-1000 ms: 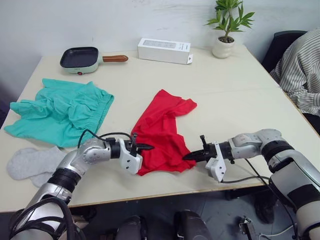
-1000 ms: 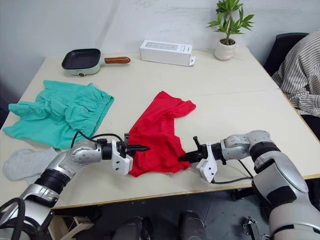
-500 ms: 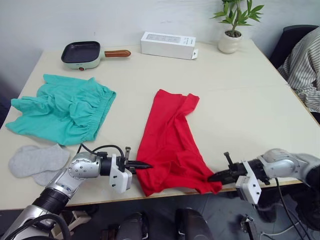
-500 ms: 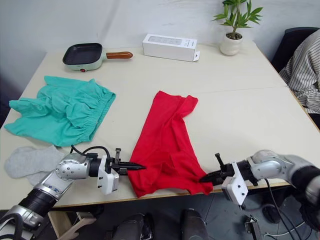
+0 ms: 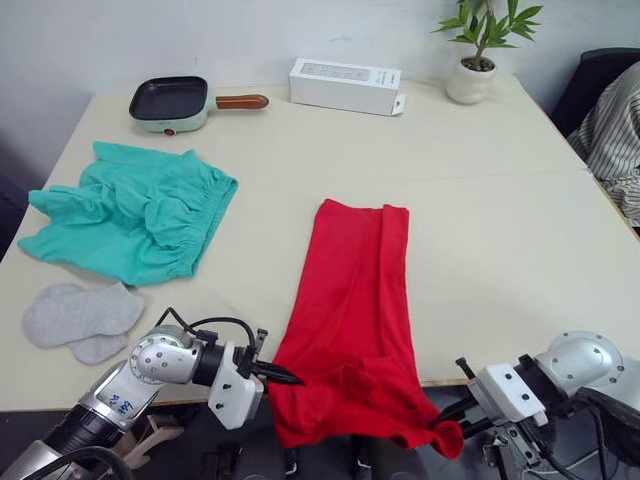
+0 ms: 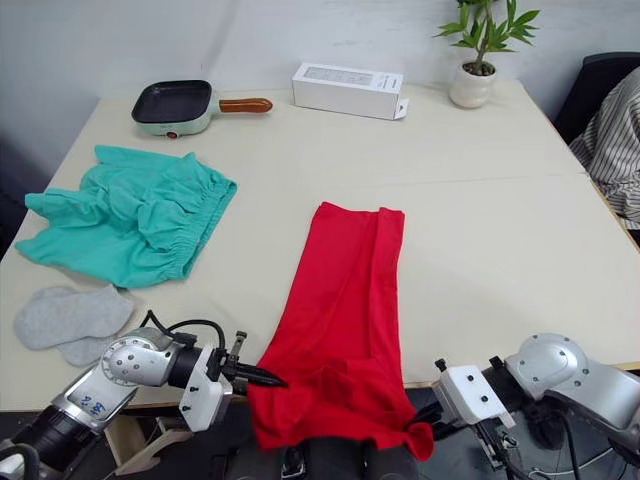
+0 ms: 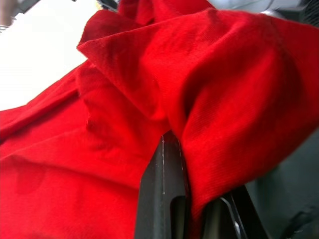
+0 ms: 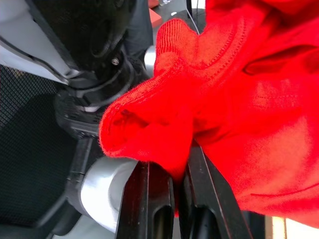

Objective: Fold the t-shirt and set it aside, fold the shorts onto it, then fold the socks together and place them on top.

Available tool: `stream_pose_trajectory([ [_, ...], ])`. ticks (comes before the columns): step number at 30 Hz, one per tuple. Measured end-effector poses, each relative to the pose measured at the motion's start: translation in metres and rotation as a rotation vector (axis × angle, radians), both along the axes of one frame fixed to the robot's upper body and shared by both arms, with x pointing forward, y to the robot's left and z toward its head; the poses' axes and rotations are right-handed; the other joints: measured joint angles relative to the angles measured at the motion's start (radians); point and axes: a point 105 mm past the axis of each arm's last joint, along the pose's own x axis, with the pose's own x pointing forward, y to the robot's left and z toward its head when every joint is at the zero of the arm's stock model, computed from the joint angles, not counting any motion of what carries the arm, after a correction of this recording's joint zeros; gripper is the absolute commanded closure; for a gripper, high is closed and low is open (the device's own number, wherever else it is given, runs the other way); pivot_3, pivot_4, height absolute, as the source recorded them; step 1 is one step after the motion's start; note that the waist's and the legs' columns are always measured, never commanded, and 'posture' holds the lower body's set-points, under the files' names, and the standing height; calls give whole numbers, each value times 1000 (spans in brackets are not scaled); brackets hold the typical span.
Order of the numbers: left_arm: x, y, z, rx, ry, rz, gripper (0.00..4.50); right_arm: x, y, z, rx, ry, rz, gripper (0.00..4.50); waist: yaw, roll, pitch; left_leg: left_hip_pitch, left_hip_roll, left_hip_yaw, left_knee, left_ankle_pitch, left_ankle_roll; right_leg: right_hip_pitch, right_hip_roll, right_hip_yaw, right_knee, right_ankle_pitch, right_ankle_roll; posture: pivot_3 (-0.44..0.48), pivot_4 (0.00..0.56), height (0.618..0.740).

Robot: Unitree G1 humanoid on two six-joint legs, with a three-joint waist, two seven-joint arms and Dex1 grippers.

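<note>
The red t-shirt (image 5: 355,300) lies stretched lengthwise down the middle of the table, its near end hanging past the front edge. My left gripper (image 5: 284,377) is shut on the shirt's near left corner, and in the left wrist view red cloth (image 7: 149,99) is pinched between the fingers. My right gripper (image 5: 452,420) is shut on the near right corner, just past the table edge. The teal shorts (image 5: 130,210) lie crumpled at the left. The grey socks (image 5: 80,315) lie in front of them.
A small black pan with a wooden handle (image 5: 170,100), a white box (image 5: 345,86) and a potted plant (image 5: 483,55) stand along the far edge. A person in a striped shirt (image 5: 612,130) sits at the right.
Both grippers have pulled the shirt's near end toward me and over the front edge, drawing the shirt out long and flat. The camera has also tilted.
</note>
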Motion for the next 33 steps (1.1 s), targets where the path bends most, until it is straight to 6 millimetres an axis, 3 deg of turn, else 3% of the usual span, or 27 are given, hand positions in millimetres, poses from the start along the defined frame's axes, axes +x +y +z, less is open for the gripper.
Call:
stream_pose_trajectory([
  [5,8,6,17,-32,170,89,4500,20,-7,22,22,-41,-112,4490,7,-1,4,-1,1,0,5,-3,3,1,0,-2,0,0,0,0,150,740],
  [13,72,4,86,-135,276,182,4500,66,-14,68,161,-88,-336,4490,26,-3,7,-11,2,-5,15,-1,6,0,1,-7,-1,5,2,0,150,740],
  [20,139,-20,134,-270,405,285,4500,128,-27,104,308,-169,-556,4490,26,-7,9,-18,0,-2,26,-1,9,-4,7,-13,3,9,9,0,150,740],
  [23,162,-26,134,-298,464,344,4500,152,-32,107,324,-180,-638,4490,20,-7,9,-18,-2,1,27,-2,11,-4,7,-12,3,10,11,0,150,740],
  [27,185,-31,112,-297,565,431,4500,181,-34,98,346,-164,-742,4490,14,-9,10,-20,-2,4,28,-2,12,-9,7,-10,5,11,12,0,150,740],
  [33,203,-42,95,-316,601,521,4500,209,-31,76,330,-173,-833,4490,12,-9,10,-30,-2,5,31,-1,12,-20,8,-10,13,11,13,0,150,740],
])
